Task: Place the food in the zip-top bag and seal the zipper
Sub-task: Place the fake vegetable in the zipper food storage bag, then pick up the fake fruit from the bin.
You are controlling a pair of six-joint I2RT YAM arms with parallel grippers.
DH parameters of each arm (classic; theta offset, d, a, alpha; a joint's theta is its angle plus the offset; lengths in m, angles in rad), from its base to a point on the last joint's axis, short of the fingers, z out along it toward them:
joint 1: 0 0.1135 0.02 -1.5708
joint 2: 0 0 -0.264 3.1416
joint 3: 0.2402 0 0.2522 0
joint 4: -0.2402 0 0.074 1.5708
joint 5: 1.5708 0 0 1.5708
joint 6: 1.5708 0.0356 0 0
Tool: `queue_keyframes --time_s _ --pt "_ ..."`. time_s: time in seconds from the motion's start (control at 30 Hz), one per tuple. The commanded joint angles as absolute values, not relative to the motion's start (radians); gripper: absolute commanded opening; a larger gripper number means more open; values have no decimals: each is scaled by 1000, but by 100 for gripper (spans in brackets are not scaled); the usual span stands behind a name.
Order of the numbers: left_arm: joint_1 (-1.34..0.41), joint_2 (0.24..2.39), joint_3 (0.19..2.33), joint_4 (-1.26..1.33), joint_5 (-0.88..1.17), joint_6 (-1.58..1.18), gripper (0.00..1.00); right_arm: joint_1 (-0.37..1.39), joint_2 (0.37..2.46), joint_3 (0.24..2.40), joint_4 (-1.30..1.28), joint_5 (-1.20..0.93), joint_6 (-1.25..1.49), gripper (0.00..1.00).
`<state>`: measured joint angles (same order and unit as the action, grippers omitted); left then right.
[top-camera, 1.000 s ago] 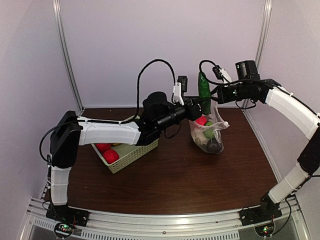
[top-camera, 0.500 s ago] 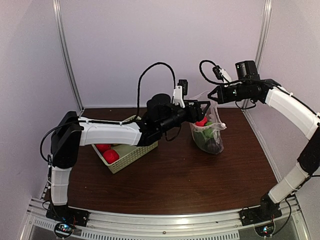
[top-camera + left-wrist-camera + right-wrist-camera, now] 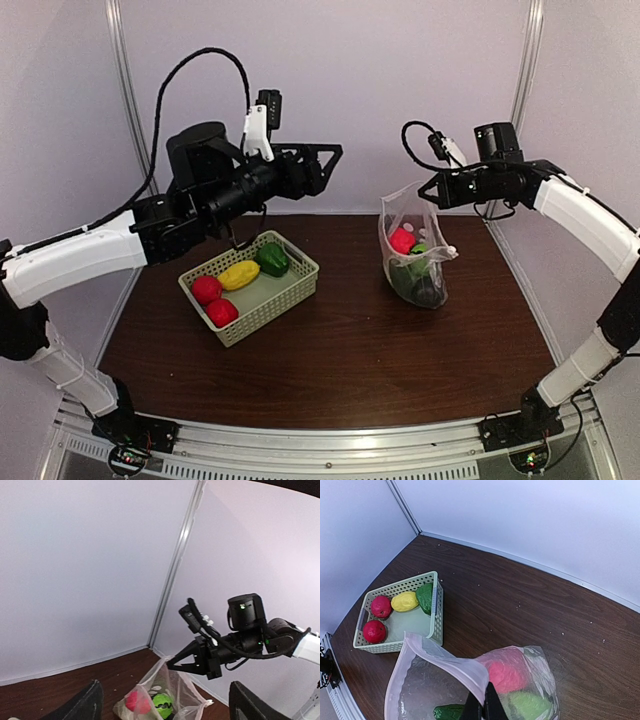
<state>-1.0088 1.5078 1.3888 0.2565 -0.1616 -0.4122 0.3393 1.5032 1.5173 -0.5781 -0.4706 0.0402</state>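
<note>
Zip-top bag (image 3: 402, 218) hangs pinched at rim by right fingers (image 3: 489, 706); left fingers (image 3: 82, 707) spread wide, empty.

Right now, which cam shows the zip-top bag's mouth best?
Right wrist: it looks down into the open mouth of the zip-top bag, with the rim pinched in the right gripper and a red fruit visible inside. Top external shows the bag's open mouth from the front, but smaller. Left wrist catches just its upper part, cropped at the frame's bottom.
</note>
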Motion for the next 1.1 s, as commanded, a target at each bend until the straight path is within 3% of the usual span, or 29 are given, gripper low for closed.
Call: queue_keyframes --time_s 0.0,0.13,0.33,0.57,1.07 --pt "-954 1501 1379 -328 -409 -419 86 329 1456 1485 -526 -473 30 0" --pt "-874 1424 1254 -514 -484 -555 83 328 1457 1463 -514 -475 30 0" --pt "-716 1361 1075 -580 -280 -706 79 324 1458 1452 -514 -487 28 0" --pt "-696 1470 1097 -752 -284 -753 78 322 1452 1432 -505 -487 23 0" --pt "-653 1613 1126 -775 -242 -719 82 322 1435 1409 -496 -497 27 0"
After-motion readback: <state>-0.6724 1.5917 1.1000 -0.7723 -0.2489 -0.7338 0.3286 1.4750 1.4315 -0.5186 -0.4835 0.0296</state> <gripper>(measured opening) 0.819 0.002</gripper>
